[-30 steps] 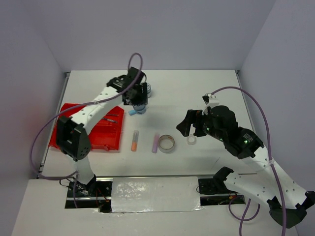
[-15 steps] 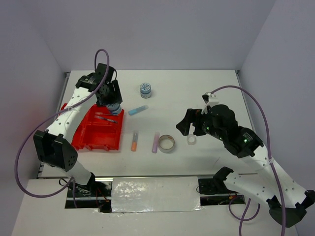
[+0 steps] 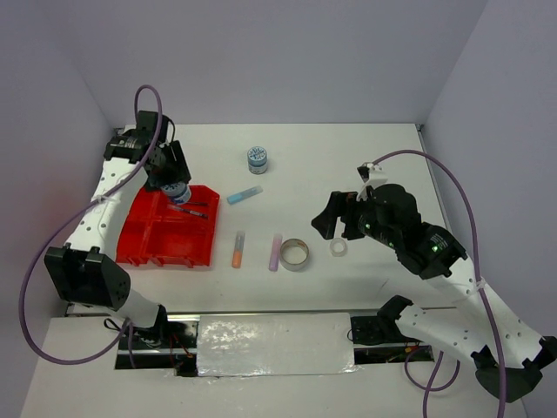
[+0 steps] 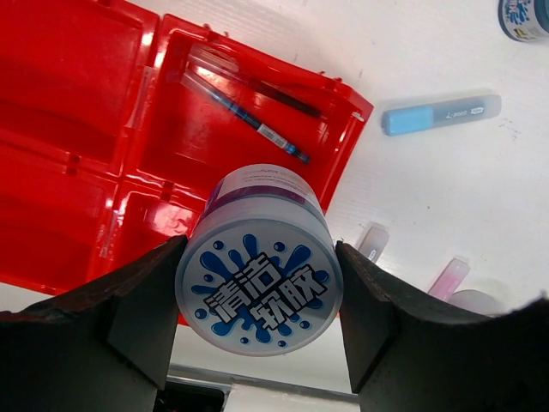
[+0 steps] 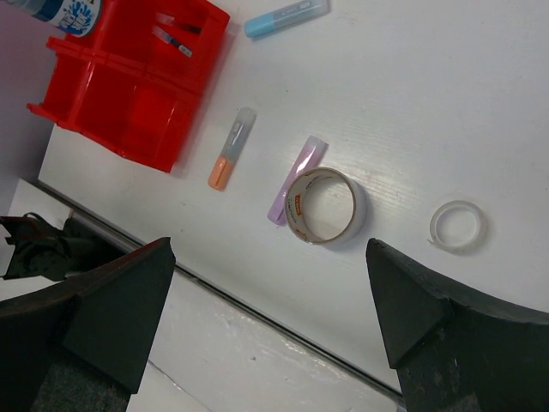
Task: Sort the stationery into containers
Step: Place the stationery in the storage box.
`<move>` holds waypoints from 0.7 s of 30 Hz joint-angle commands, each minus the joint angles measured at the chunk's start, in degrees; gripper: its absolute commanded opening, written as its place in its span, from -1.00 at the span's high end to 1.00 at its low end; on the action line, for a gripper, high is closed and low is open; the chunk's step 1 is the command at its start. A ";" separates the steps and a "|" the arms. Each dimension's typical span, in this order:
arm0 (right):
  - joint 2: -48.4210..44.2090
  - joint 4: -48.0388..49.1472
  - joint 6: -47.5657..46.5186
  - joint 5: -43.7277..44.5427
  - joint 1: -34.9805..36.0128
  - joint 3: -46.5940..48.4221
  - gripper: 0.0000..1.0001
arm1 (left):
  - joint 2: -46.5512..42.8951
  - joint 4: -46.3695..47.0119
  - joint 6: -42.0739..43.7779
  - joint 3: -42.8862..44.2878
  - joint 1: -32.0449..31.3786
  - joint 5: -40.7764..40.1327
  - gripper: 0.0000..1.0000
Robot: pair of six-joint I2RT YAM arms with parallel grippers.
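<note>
From above, the left gripper (image 3: 174, 185) is clamped on a round blue-patterned tub (image 3: 177, 191) over the far rim of the red tray (image 3: 139, 252). The free compartments lie toward 6 o'clock, and this arm is far nearer. At the left wrist, the tub's glossy splash-print lid sits squeezed between both fingers (image 4: 129, 318) above smooth moulded plastic, with the thin red pen (image 4: 283, 96) and teal pen (image 4: 253, 124) at 12 o'clock. At the right wrist, the right gripper (image 5: 270, 283) stands spread wide and empty, with the grey tape ring (image 5: 326, 204) at 12 o'clock and the thin clear tape ring (image 5: 457, 226) at 2 o'clock.
</note>
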 commanded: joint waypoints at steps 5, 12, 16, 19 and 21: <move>0.76 1.57 -0.96 -0.33 -0.23 2.46 -0.99 | -4.10 0.43 3.50 0.01 5.42 2.87 1.00; 1.90 2.71 -0.78 -0.42 -0.23 2.37 -0.99 | -4.89 0.78 4.20 -1.05 6.65 3.93 1.00; 1.90 3.24 -0.52 -0.60 -0.32 2.20 -0.99 | -4.98 0.78 4.64 -1.05 6.65 4.55 1.00; 1.90 3.42 -0.35 -1.74 -0.32 1.93 -0.99 | -4.98 0.69 4.73 -0.88 6.91 4.55 1.00; 1.90 3.68 -0.26 -1.83 -0.41 1.76 -1.00 | -4.98 0.69 4.64 -0.96 8.06 4.72 1.00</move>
